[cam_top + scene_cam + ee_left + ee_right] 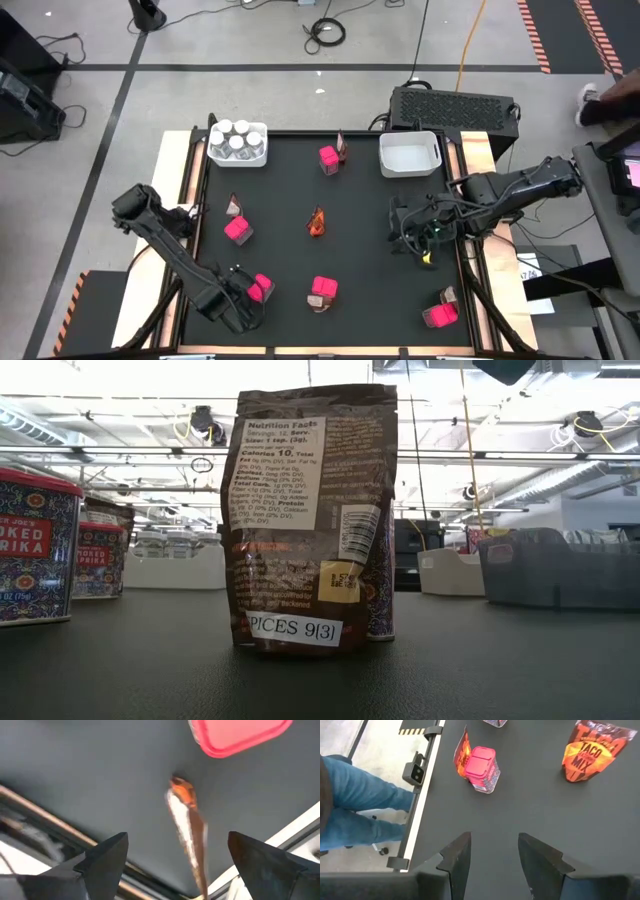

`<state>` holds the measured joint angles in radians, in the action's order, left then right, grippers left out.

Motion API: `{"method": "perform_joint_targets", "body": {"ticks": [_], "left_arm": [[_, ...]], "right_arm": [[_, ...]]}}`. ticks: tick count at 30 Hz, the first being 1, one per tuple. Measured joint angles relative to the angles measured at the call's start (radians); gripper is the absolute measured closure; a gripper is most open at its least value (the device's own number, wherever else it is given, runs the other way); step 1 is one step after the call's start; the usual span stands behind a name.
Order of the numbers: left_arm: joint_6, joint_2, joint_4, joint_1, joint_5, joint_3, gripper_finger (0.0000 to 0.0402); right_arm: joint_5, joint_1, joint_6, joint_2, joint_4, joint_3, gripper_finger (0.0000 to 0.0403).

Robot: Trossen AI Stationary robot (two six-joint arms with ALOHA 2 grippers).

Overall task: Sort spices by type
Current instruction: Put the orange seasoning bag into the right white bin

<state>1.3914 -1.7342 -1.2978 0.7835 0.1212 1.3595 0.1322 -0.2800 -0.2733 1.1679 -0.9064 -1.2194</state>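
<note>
My left gripper point(243, 296) points down at the table's near left, open. In the left wrist view a crinkly orange-brown sachet point(187, 832) stands edge-on between its fingers point(176, 840), clear of both, beside a pink box point(240, 735). My right gripper point(405, 228) hangs open over the table's right side with nothing between its fingers point(495, 845). Ahead of it stand a pink box point(481, 766) with a sachet behind it, and a taco-mix sachet point(592, 750). More pink boxes point(238, 229) and sachets point(317, 221) are scattered about. White-capped jars point(237, 140) fill a white bin.
An empty white bin point(410, 153) stands at the far right, the jar bin point(258, 155) at the far left. A pink box point(440, 315) and a sachet point(448, 296) sit at the near right corner. A person's legs point(365, 805) show beyond the table edge.
</note>
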Motion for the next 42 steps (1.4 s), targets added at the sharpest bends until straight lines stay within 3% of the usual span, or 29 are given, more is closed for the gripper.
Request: {"method": "perform_joint_targets", "body": {"ticks": [6, 10, 17, 23, 24, 34, 38, 42], "left_arm": [[0.042, 0.0, 0.042, 0.014, 0.011, -0.05, 0.006], [0.04, 0.0, 0.044, 0.019, 0.046, -0.058, 0.0097], [0.017, 0.001, 0.061, 0.01, 0.047, -0.058, 0.0208], [-0.12, 0.037, 0.066, -0.07, 0.064, -0.058, 0.0375], [-0.144, 0.049, 0.064, -0.089, 0.064, -0.058, 0.0387], [-0.378, 0.26, -0.098, -0.382, 0.053, -0.003, 0.0399], [-0.457, 0.33, -0.16, -0.537, -0.035, 0.096, 0.04], [-0.701, 0.303, -0.095, -0.757, -0.092, 0.181, 0.04]], "right_arm": [[-0.038, -0.024, 0.006, -0.002, -0.01, 0.0, 0.0243], [-0.081, -0.023, 0.029, -0.031, -0.02, 0.0, 0.0243], [-0.193, -0.022, 0.032, -0.129, -0.02, 0.0, 0.0243], [-0.297, -0.014, 0.009, -0.239, -0.018, 0.0, 0.0243], [-0.327, -0.014, 0.008, -0.253, -0.016, 0.0, 0.0243], [-0.526, -0.014, 0.004, -0.339, 0.015, 0.0, 0.0243], [-0.668, -0.013, 0.031, -0.338, 0.022, 0.0, 0.0243], [-0.779, 0.022, 0.027, -0.328, 0.051, 0.0, 0.0243]]}}
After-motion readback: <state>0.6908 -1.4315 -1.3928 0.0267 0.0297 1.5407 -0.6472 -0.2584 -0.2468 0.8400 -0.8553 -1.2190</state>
